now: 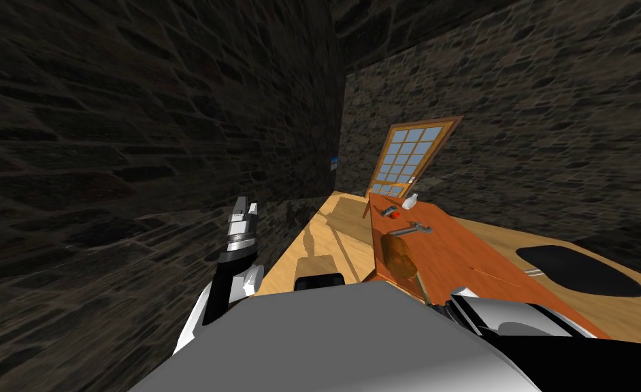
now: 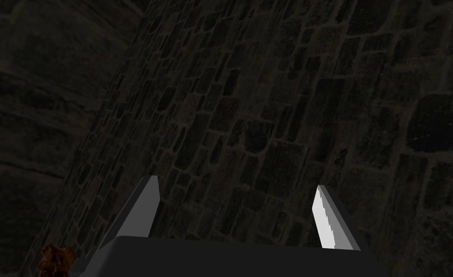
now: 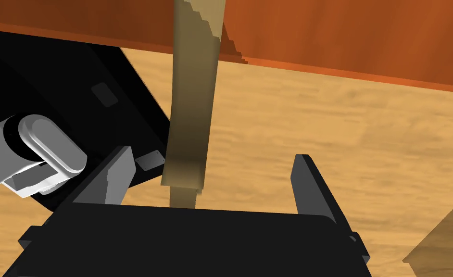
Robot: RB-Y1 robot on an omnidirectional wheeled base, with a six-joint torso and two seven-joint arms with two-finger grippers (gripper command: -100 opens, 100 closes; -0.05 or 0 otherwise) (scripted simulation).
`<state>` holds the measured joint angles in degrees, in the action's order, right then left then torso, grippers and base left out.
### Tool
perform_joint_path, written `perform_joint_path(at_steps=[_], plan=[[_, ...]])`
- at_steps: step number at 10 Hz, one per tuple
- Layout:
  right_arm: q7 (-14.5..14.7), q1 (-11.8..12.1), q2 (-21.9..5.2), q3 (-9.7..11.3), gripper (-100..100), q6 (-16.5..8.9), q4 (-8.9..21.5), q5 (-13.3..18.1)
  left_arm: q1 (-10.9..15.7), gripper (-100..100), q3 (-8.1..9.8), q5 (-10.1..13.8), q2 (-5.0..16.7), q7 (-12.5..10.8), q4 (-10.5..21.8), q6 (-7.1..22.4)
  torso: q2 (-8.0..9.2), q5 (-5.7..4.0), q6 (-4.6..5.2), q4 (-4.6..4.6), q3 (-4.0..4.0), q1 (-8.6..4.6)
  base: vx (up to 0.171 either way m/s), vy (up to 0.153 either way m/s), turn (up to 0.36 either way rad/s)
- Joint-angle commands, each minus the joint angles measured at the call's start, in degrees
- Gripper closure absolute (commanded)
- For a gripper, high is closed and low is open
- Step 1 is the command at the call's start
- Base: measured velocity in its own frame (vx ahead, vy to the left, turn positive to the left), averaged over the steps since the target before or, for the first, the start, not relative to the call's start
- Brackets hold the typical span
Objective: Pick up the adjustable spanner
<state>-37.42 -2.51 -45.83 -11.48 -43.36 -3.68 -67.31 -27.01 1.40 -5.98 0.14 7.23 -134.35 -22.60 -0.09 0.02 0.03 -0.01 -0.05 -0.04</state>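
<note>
Left gripper (image 2: 237, 211): fingers apart, raised beside the stone wall. Adjustable spanner (image 1: 411, 230): flat on the orange-brown table (image 1: 475, 258), well away from both grippers. Right gripper (image 3: 213, 161): fingers apart, low, facing a tan handle jutting over the table's edge (image 3: 192, 96). Lifting it carelessly risks striking the handle or the table's edge.

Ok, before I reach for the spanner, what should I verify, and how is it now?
1. The grey metal adjustable spanner lies on the orange-brown wooden table: ok.
2. The right hand open: ok.
3. The right hand aimed at the spanner: not ok; it faces a tan handle jutting over the table's edge and the wooden floor.
4. The left hand open, away from the table: ok.
5. The small red object and small white object lie apart from the spanner: ok.
6. Reach: cannot tell.
</note>
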Motion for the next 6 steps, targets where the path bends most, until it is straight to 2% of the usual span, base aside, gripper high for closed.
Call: perform_joint_path(at_steps=[1, 2, 3, 5, 6], plan=[[-2.86, 2.32, -0.16, 0.57, -100, -1.49, -2.86, 0.34, 0.0, 0, 0.0, 0.0, 0.0, 0.0, 0.0, 0.0, 0.0, 0.0, 0.0, 0.0, 0.0, 0.0, 0.038, -0.021, 0.082], [-3.5, 2.32, -0.16, 0.57, -100, -1.49, -3.64, 0.34, 0.0, 0, 0.0, 0.0, 0.0, 0.0, 0.0, 0.0, 0.05, -0.02, 0.06, 0.0, 0.02, -0.01, 0.017, -0.016, -0.005], [-4.46, 0.62, -2.12, 0.06, -100, -3.5, -0.1, -1.39, 0.0, 0, 0.0, 0.0, 0.0, 0.0, 0.0, 0.0, 0.11, -0.02, 0.05, 0.01, 0.06, 0.0, 0.064, -0.059, 0.242], [-4.46, 0.62, -2.12, 0.06, -100, -3.5, 0.25, -1.39, -0.01, 0, 0.01, 0.0, 0.01, 0.0, 0.0, 0.0, -0.1, -0.06, 0.05, -0.03, -0.06, -0.2, 0.061, -0.056, 0.035], [-5.07, -0.62, -3.1, -0.29, -100, -4.66, 2.95, -2.47, -0.01, 0, 0.01, 0.0, 0.0, 0.0, 0.0, 0.0, 0.0, -0.05, 0.07, -0.01, -0.01, -0.09, 0.069, -0.05, 0.122]])
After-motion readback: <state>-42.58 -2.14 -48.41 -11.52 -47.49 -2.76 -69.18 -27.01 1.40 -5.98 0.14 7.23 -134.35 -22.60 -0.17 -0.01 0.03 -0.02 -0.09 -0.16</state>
